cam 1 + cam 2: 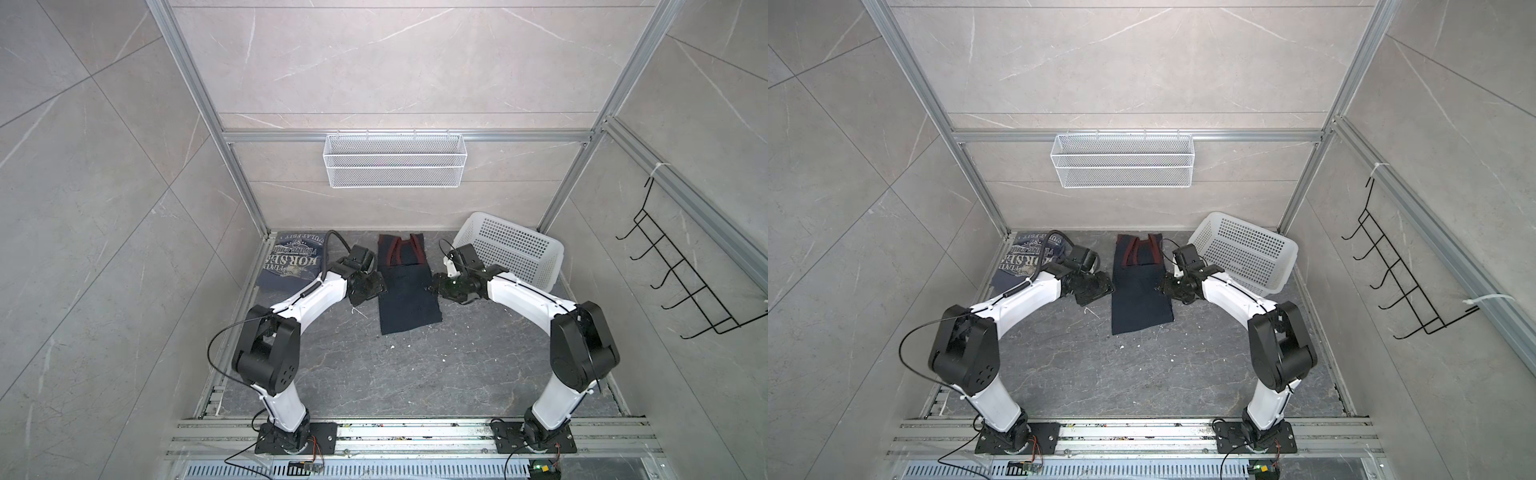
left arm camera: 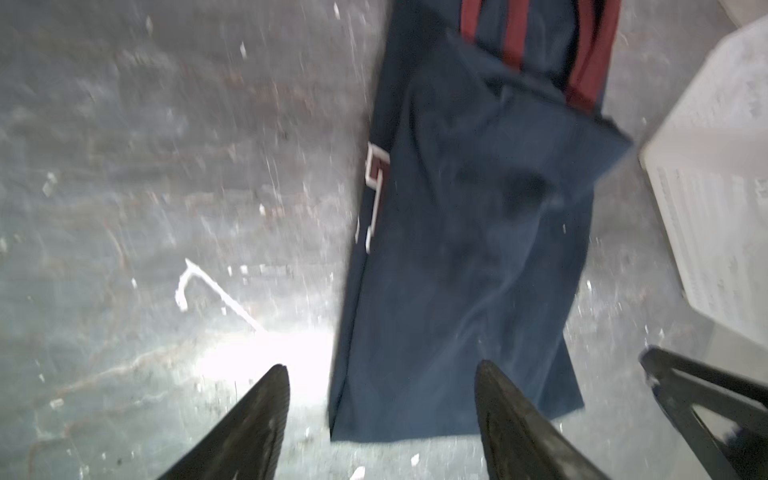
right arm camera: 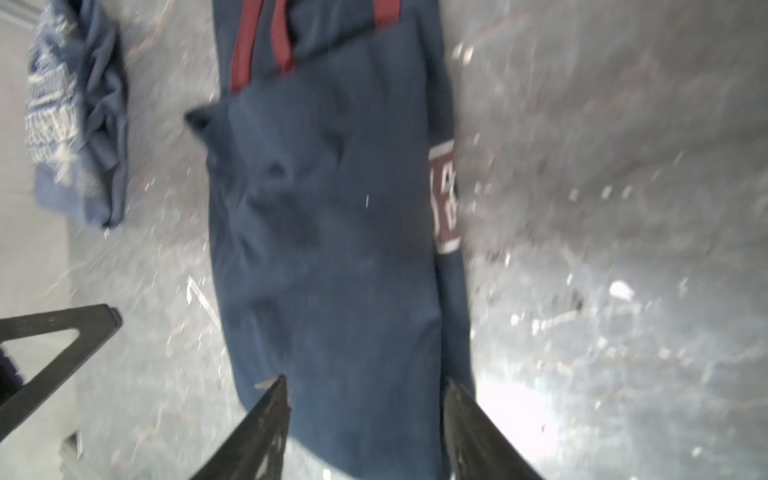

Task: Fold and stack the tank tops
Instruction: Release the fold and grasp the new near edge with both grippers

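Top view orientation: 12 o'clock is the far wall, 6 o'clock the arm bases. In both top views the navy tank top [image 1: 409, 291] lies on the table [image 1: 415, 374] just past centre toward 12 o'clock. It forms a narrow strip running from 12 to 6 o'clock, with the maroon straps at the 12 o'clock end. An upper layer of cloth overlaps the lower ends of the straps. Part of a maroon numeral with a white outline shows at one long edge in the wrist views.

The slate-blue tank top [image 1: 291, 262] lies in the 10 o'clock corner, well apart from the navy one. It is a compact, slightly wrinkled rectangle with the lettering facing up.

The left gripper [image 2: 382, 368] sits at the 9 o'clock edge of the navy strip and the right gripper [image 3: 368, 381] at the 3 o'clock edge. Both wrist views are blurred, but each shows the jaws spread, with the cloth lying flat beneath and nothing pinched.

A white plastic basket [image 1: 511, 249] rests tilted at 2 o'clock, near the right arm.

Progress assessment:
- The slate-blue top appears folded.
- The navy top appears folded lengthwise only. At least one crosswise fold is judged to remain.
- Stacking is not yet done; the two tops do not touch.
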